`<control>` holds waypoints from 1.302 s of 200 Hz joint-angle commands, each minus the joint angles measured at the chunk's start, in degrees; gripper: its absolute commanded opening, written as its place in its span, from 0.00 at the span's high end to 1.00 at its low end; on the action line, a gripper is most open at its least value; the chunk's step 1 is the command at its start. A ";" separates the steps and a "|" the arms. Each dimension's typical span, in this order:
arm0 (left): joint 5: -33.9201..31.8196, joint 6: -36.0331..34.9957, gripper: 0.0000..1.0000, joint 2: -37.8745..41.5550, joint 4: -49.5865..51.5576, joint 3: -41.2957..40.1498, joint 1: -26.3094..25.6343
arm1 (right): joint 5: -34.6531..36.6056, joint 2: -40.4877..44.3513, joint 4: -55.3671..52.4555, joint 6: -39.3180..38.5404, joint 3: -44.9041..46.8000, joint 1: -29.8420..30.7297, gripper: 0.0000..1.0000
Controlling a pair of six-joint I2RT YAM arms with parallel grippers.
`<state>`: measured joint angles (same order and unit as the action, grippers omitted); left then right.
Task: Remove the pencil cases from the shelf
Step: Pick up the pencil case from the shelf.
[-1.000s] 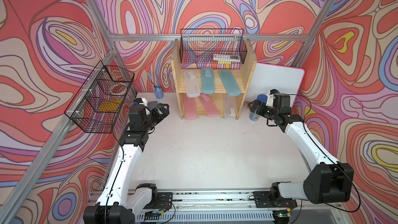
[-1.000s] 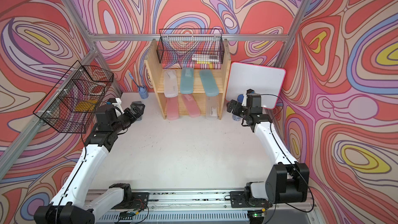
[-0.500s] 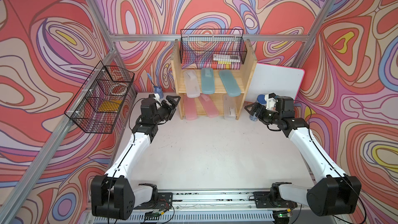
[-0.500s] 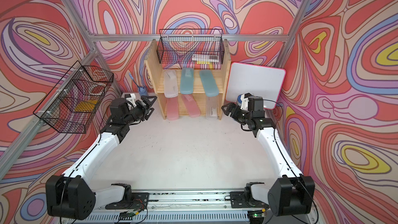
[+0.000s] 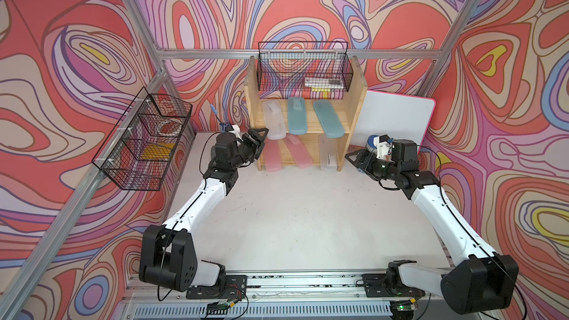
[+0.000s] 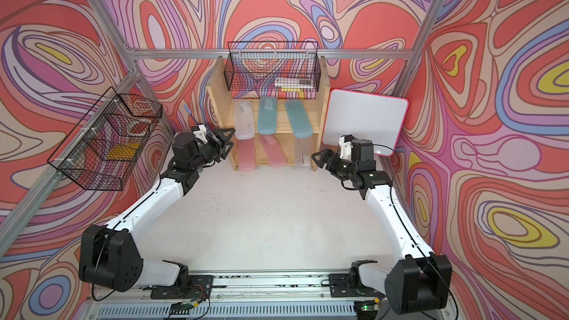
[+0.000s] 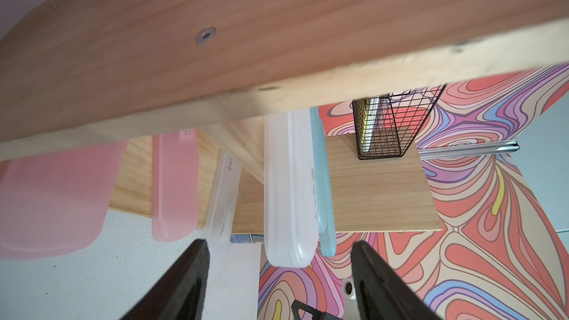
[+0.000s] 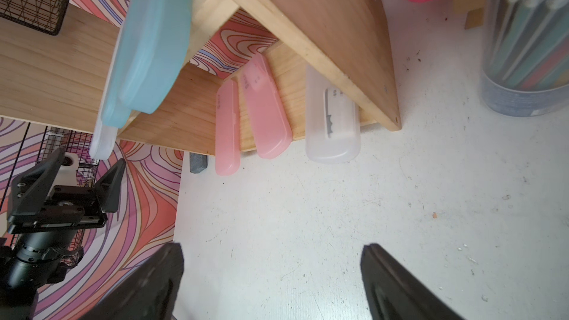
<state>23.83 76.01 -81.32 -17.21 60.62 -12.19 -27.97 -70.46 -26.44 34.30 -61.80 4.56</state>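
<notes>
I see the shelf (image 5: 354,109) standing at the back of the surface (image 5: 292,210), with all six cases on it. On the upper board lie the upper frosted clear case (image 5: 273,116), the middle teal case (image 5: 296,116) and the outer teal case (image 5: 328,118). On the lower board lie the outer pink case (image 5: 272,156), the slanted pink case (image 5: 298,152) and the lower frosted clear case (image 5: 328,153). The front ends of all six stick out past the boards.

My left gripper (image 5: 259,141) is at the shelf's front corner on the left arm's side, level with the upper board. Its jaws stand partly apart. In the left wrist view the rounded end of the upper frosted clear case lies between the two fingers (image 7: 191,272), with a gap on either side, so I see no contact.

My right gripper (image 5: 352,158) hangs over the surface just off the shelf's other side panel. Its jaws are wide and have nothing between them. In its wrist view the lower frosted clear case is ahead, well clear of the fingertips (image 8: 388,275).

A wire basket (image 5: 303,67) sits on top of the shelf. A whiteboard (image 5: 397,118) leans behind the right arm, with a tube of pencils (image 8: 529,41) close by.
</notes>
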 commanded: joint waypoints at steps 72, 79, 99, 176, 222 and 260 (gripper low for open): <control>-1.01 1.68 0.42 -3.76 -5.47 2.84 -1.87 | 0.80 1.63 1.56 2.32 1.39 0.41 0.13; -0.99 1.85 0.44 -4.12 -5.78 3.02 -1.88 | 0.83 1.80 1.72 2.34 1.50 0.37 0.13; -0.97 2.30 0.48 -4.84 -6.84 3.16 -1.93 | 1.03 2.21 1.87 2.69 1.99 0.38 0.15; -0.42 2.65 0.65 -6.28 -7.92 4.13 -2.12 | 1.03 2.96 2.49 3.48 3.00 0.44 0.17; 0.18 2.74 0.78 -5.98 -8.19 3.93 -2.15 | 0.89 2.96 2.71 3.93 3.35 0.45 0.18; 1.10 2.92 0.85 -5.13 -8.54 3.20 -2.23 | 0.13 3.21 2.52 4.49 2.76 0.66 0.20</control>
<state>23.49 79.44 -86.80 -24.88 63.26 -13.96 -27.68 -68.62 -24.80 38.26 -59.16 4.60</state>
